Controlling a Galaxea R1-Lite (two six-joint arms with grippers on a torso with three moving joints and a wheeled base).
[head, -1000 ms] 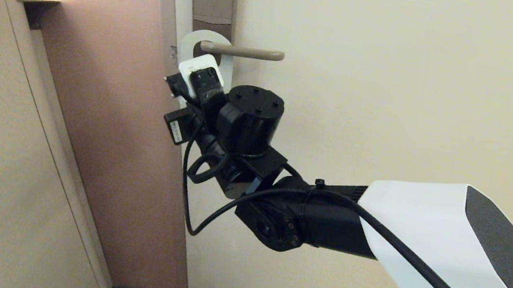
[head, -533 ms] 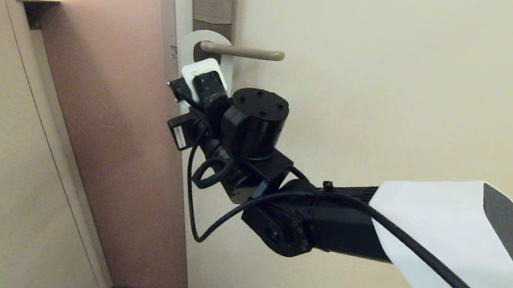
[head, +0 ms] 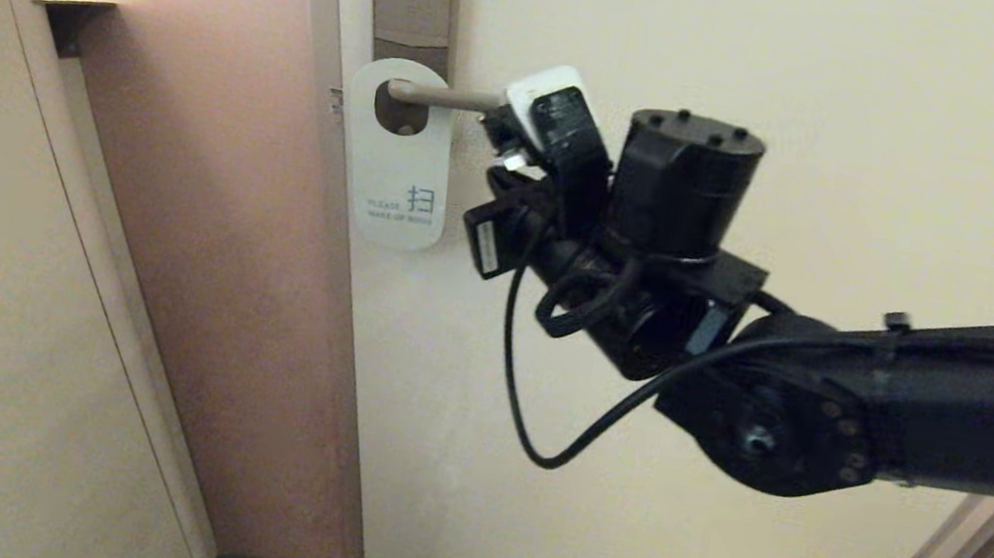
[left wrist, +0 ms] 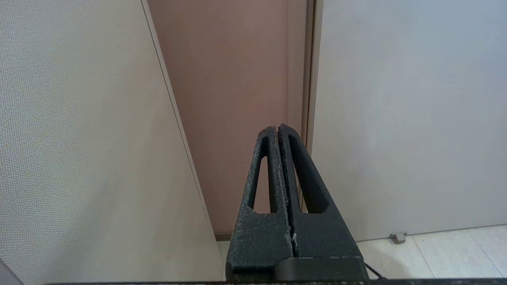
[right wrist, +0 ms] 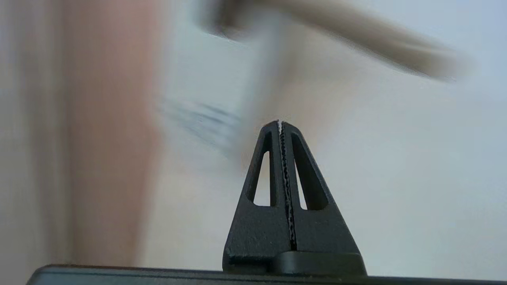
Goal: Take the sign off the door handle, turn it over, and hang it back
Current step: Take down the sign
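The sign (head: 397, 155) hangs from the door handle (head: 444, 97) with its hole threaded over the lever close to the plate end, white "MAKE UP ROOM" face outward, its lower end dangling free against the door (head: 768, 113) beside the door's edge. The right gripper (right wrist: 281, 126) is pinched fully together with nothing between its fingers, and in the head view its arm sits level with the handle, in front of the lever's free end and apart from the sign. The left gripper (left wrist: 277, 128) is likewise closed on nothing, parked low and pointing about level at the pink strip by the door's edge. As I judge it, the main risk lies in that free end — the arm crosses right where the card would slide off, so a brush against the lever could press the handle down or jog the sign sideways along it. The card is thin and swings easily; a knock to its lower edge could set it turning or walk it toward the tip until it drops. Whether the white face counts as the finished side I cannot tell — if not, shut fingers must spread before any grasp.
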